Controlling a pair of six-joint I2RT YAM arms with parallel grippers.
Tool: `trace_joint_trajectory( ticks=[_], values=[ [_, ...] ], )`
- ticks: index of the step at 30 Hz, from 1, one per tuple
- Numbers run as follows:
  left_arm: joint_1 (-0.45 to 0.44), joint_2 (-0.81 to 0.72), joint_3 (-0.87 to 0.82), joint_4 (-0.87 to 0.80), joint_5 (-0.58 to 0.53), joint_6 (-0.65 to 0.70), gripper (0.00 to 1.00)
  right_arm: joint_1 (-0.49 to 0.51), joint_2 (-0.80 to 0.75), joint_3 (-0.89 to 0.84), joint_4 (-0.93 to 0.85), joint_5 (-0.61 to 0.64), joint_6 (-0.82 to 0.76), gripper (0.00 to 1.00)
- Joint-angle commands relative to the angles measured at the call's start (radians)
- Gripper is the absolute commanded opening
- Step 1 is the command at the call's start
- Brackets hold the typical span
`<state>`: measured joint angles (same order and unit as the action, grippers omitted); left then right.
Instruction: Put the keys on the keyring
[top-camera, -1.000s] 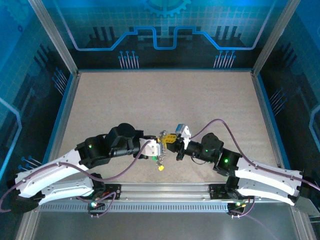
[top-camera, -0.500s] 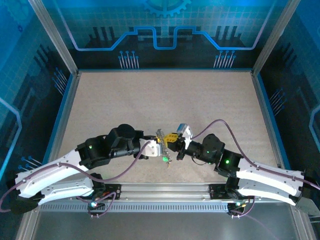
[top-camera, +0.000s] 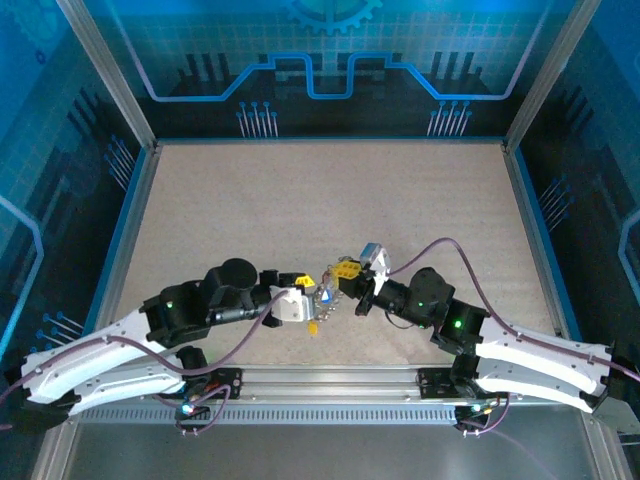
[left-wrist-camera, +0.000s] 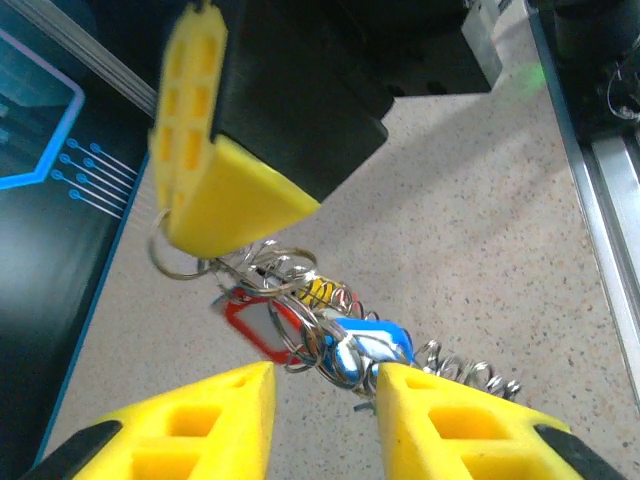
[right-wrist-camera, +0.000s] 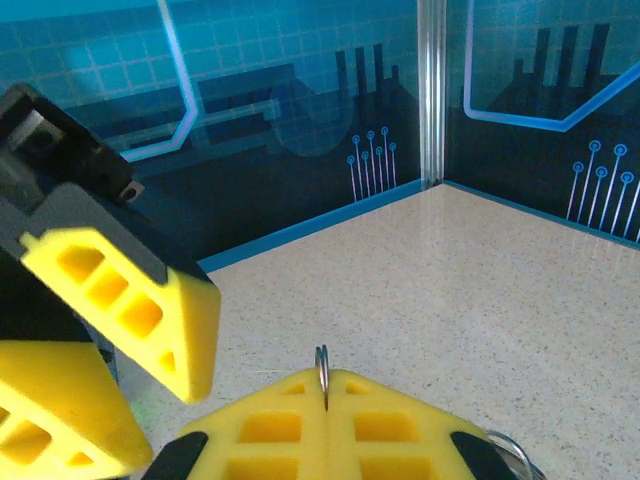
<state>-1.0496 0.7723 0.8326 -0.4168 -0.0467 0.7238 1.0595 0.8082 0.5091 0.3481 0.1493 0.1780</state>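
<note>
The two arms meet near the front of the bench (top-camera: 320, 200), tips almost nose to nose. The right gripper (right-wrist-camera: 322, 380) has its yellow fingers pressed tight together, and it pinches the thin metal keyring (right-wrist-camera: 322, 362) right between them, so the ring sticks up from the tips. From the left arm's camera you can see the keys (left-wrist-camera: 335, 335) hanging in a jumbled bunch from that ring, up off the bench. There is a red key (left-wrist-camera: 248, 322), a blue key (left-wrist-camera: 380, 338) and a yellow key (left-wrist-camera: 322, 291) tucked in behind. The left gripper (left-wrist-camera: 325, 385) has its fingers apart, with a gap between them. The bottom of the bunch hangs just at that gap, very close to the tips. I cannot tell if the fingers touch the keys.
</note>
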Motion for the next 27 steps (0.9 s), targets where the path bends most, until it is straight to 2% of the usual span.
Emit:
trace_joint_trajectory(
  ticks=[1,5,11,16,17,21,27],
  values=[
    [-0.003,-0.053,-0.022,0.06,0.024,-0.058,0.37,-0.002,-0.033,-0.001,0.06,-0.031,-0.065,0.0],
    [0.007,-0.09,-0.037,0.13,0.018,-0.099,0.45,-0.003,-0.041,0.005,0.054,-0.094,-0.127,0.0],
    [0.051,-0.04,0.027,0.107,0.008,-0.204,0.44,-0.004,-0.038,0.014,0.055,-0.191,-0.194,0.0],
    [0.078,0.022,0.084,0.053,0.104,-0.304,0.43,-0.009,-0.035,-0.004,0.105,-0.235,-0.201,0.0],
    [0.08,0.03,0.09,0.042,0.116,-0.314,0.42,-0.011,-0.034,-0.006,0.111,-0.243,-0.202,0.0],
    [0.092,0.061,0.115,-0.006,0.15,-0.331,0.27,-0.013,-0.027,-0.005,0.124,-0.276,-0.211,0.0],
    [0.097,0.072,0.126,-0.026,0.223,-0.316,0.26,-0.017,-0.024,0.001,0.123,-0.28,-0.212,0.0]
  ],
)
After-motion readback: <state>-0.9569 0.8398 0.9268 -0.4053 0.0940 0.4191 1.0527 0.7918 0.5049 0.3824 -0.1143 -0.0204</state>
